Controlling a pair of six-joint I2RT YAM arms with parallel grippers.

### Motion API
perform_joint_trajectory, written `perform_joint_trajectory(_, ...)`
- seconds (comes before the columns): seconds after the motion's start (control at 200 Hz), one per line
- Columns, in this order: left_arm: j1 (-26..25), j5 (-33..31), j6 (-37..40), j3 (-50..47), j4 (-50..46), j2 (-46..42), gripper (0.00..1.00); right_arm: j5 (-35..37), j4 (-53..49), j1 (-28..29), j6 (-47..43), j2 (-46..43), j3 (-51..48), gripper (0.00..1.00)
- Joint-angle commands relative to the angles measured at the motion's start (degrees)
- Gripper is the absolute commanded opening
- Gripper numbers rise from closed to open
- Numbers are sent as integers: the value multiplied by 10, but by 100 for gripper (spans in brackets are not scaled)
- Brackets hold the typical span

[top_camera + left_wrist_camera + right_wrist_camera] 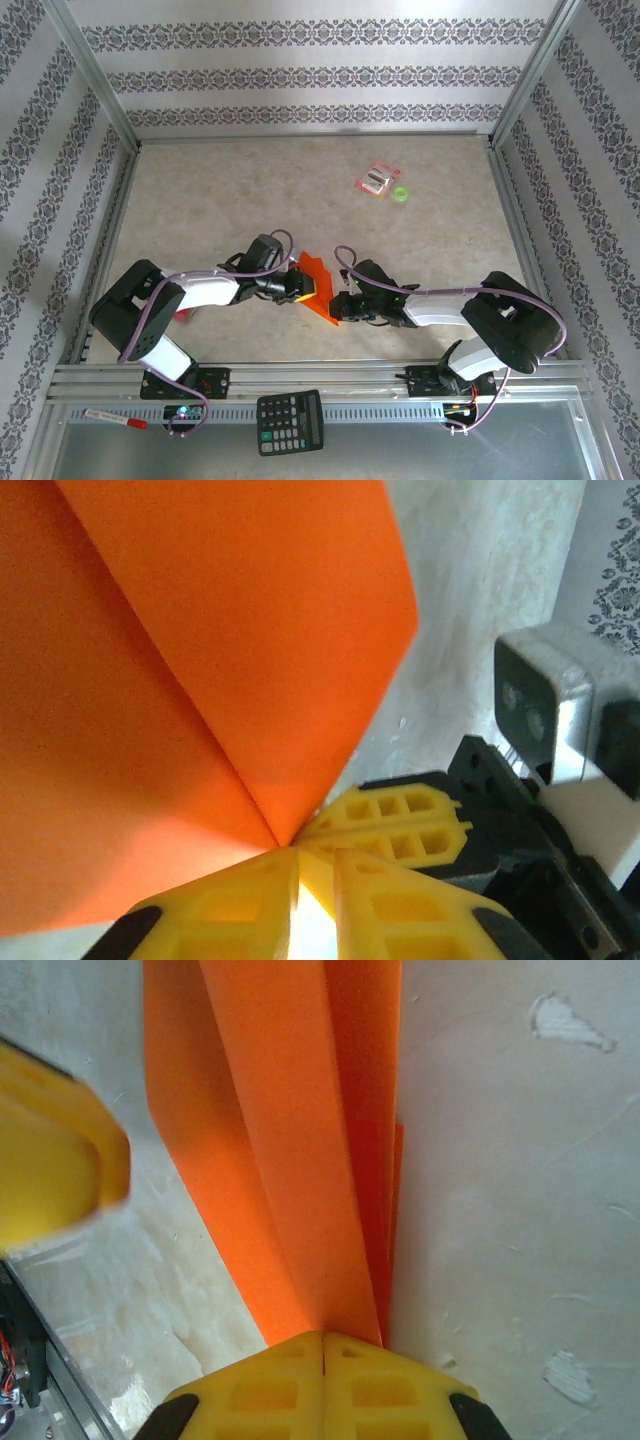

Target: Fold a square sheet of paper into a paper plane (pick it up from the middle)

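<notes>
Top external, orange paper plane (322,300) pinched between both jaws

The orange sheet (322,300), folded in long layers, is held up between the pincers; the right pincer (322,1338) pinches one end. A creased corner meets the left pincer (316,852) at its tips.

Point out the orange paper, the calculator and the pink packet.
orange paper (320,300): top view, on its bare lower flap between the two grippers.
calculator (290,422): top view, on the middle of its keypad.
pink packet (377,180): top view, on its centre.
</notes>
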Motion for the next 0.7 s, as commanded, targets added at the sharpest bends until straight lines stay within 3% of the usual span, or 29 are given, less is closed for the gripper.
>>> perform_joint_trajectory(0.0,-23,-9,-51,4,81,24,11,32,-56,6,8,12,-28,0)
perform_joint_trajectory(0.315,-44,-17,-88,5,139,80,5,34,-58,5,5,10,-29,0)
perform_joint_trajectory(0.694,-43,-35,-62,20,94,114,6,35,-86,2,7,9,-33,0)
